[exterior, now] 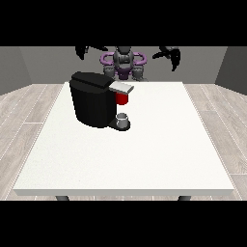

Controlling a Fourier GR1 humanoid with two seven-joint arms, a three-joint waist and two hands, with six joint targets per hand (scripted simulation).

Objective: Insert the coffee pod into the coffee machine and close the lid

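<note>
Under machine lid (121, 87): pod (122, 98), robot hands apart.

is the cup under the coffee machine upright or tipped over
Upright: the small grey cup stands on its base on the machine's drip platform, below the red part of the coffee machine, open top facing up.

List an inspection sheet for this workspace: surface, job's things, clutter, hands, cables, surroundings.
Surface: large white table, mostly bare.
Job's things: black coffee machine stands at the table's far left part as viewed; grey lid juts out over a red part; small grey cup sits on its base. Whether the pod is in cannot be told.
Clutter: nothing seen.
Hands: hand at the view's left and hand at the view's right both raised behind the table, touching nothing.
Cables: nothing seen.
Surroundings: grey walls, pale plank floor.
</note>
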